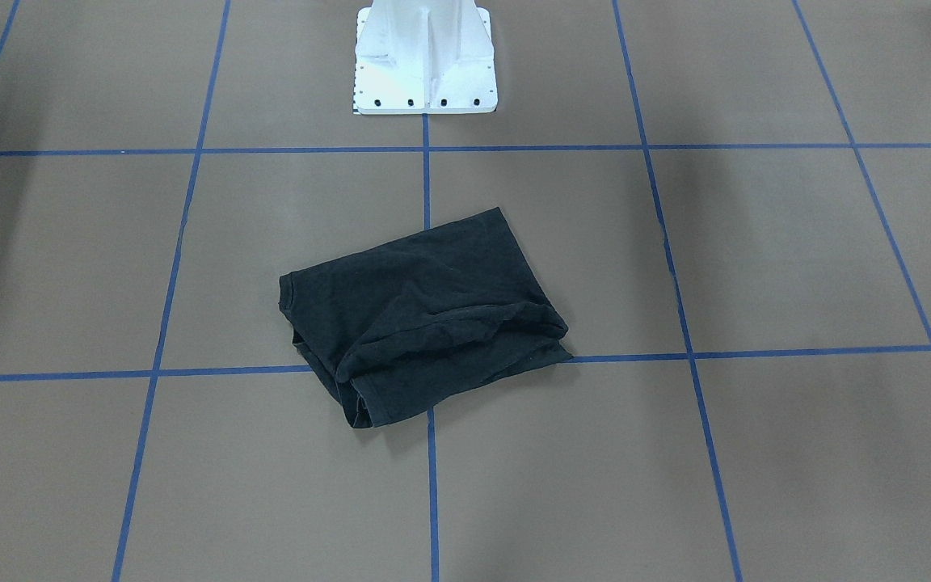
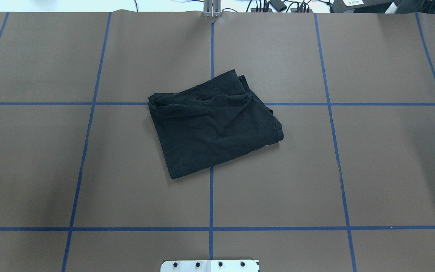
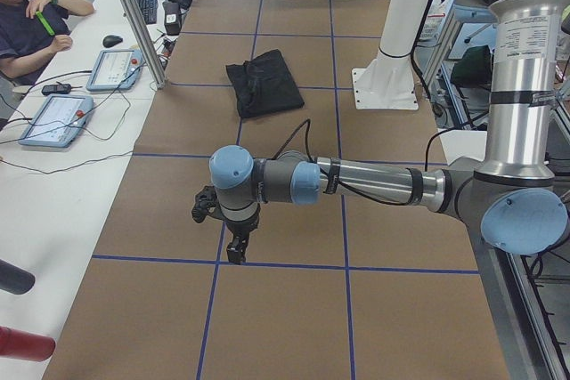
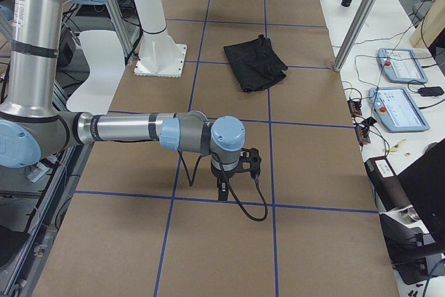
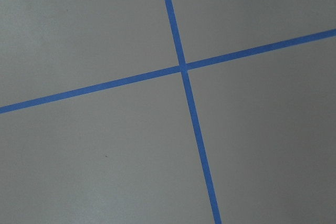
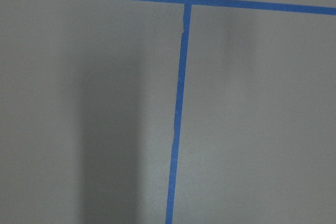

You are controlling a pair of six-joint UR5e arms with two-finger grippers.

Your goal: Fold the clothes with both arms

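The black T-shirt (image 1: 425,311) lies folded into a rough rectangle at the middle of the table, its logo hidden. It also shows in the overhead view (image 2: 213,122) and in both side views (image 3: 264,84) (image 4: 255,62). My left gripper (image 3: 236,251) points down over the table far from the shirt, towards my left end. My right gripper (image 4: 222,189) points down likewise, towards my right end. Both show only in the side views, so I cannot tell if they are open or shut. Both wrist views show only brown table and blue tape lines.
The white pedestal base (image 1: 425,56) stands at the robot's edge of the table. Blue tape lines (image 2: 211,196) grid the brown surface. An operator (image 3: 27,24) sits at a side desk with teach pendants (image 3: 53,120) and an aluminium post (image 3: 134,15).
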